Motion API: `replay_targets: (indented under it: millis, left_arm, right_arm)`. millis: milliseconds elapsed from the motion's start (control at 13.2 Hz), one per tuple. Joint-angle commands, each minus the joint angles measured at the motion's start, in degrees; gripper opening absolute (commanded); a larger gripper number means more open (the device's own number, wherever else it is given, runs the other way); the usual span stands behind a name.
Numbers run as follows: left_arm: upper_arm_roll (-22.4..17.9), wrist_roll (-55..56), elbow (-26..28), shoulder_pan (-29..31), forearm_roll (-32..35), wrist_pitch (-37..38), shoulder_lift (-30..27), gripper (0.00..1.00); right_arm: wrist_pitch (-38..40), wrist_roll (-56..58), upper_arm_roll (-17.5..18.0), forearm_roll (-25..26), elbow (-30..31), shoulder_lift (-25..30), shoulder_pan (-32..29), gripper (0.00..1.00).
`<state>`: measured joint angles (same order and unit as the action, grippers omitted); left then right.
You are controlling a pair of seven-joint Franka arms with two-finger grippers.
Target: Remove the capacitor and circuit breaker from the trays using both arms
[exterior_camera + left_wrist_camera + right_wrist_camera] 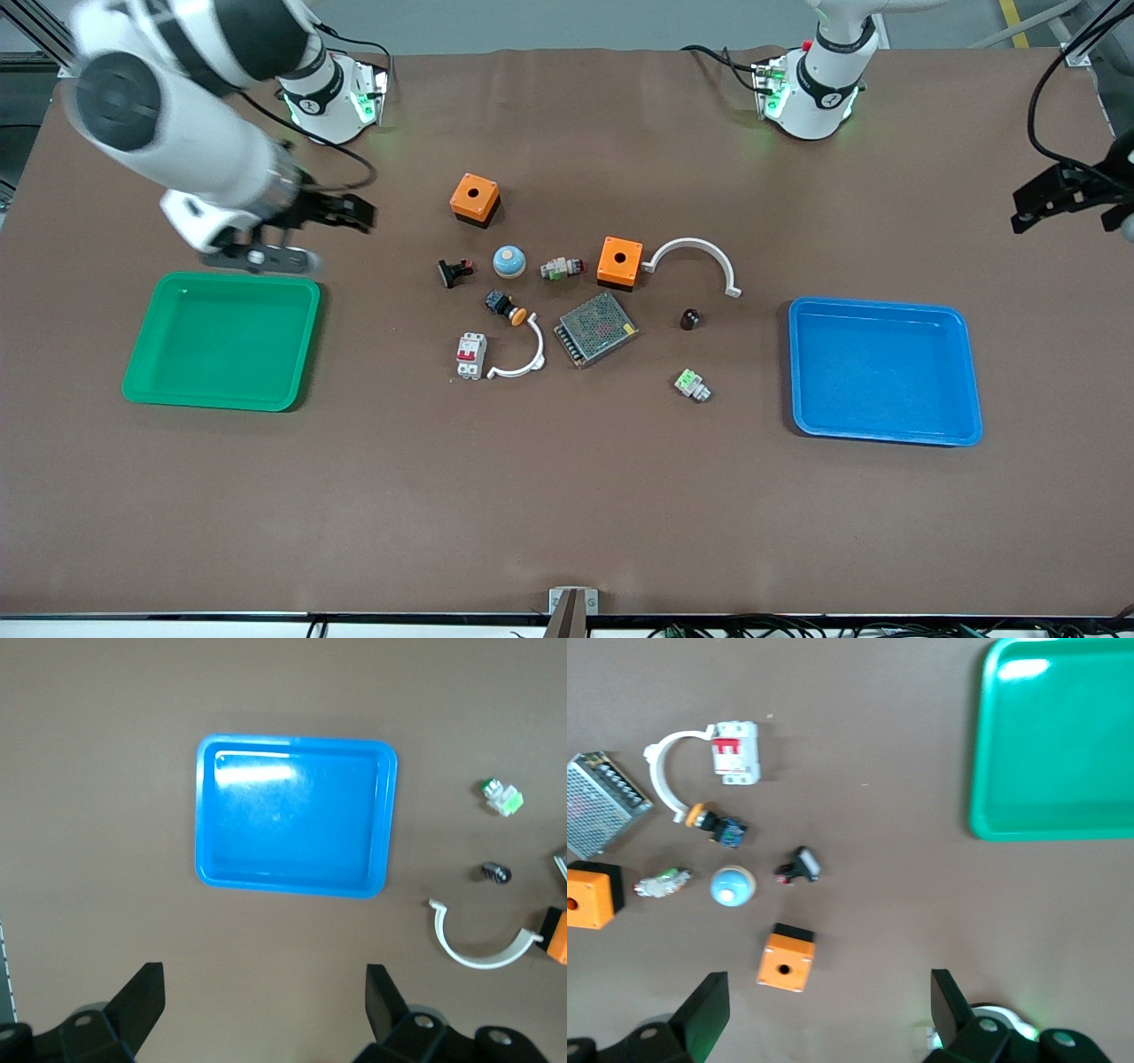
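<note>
1. I see the right gripper (292,232) with fingers spread and empty, up over the bare table by the green tray (151,372)'s edge nearest the bases.
2. The breaker (471,355) lies well apart from those jaws, mid-table, touching a white curved clip (523,359), its long axis running toward the front camera.
3. My left gripper (1067,197) hangs open at the left arm's end, above the table near the blue tray (886,434).
4. The capacitor (689,318) sits between the grey mesh box (595,329) and that tray; I can't tell which way it points.

Capacitor (689,318) & breaker (471,355) on table, both trays bare
</note>
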<state>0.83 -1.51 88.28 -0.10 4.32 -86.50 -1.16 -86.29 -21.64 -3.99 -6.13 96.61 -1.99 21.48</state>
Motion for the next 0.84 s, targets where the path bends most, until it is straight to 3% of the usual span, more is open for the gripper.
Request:
replay_targets:
  millis: [0, 228, 380, 759]
  left_arm:
    - [-0.7, -1.0, 2.7, -0.8, -1.4, 0.5, -2.5, 1.0]
    - [-0.3, -0.5, 3.7, -0.8, -1.9, 0.3, -3.4, 1.0]
    - [2.0, 0.7, 3.8, -0.1, -1.9, -0.1, -3.3, 1.0]
    - [2.2, 0.7, 8.5, 0.0, -1.9, -2.3, -7.0, 1.0]
  right_arm:
    - [-1.2, 8.7, 0.8, 2.5, 6.7, 6.0, -6.8, 1.0]
    - [-1.7, 21.2, 0.8, 3.3, 6.0, 6.6, -15.7, 1.0]
    - [-1.8, 22.6, 0.8, 3.8, 4.0, 6.3, -18.9, 1.0]
    - [-1.8, 26.8, 0.8, 6.3, -3.7, 4.5, -23.2, 1.0]
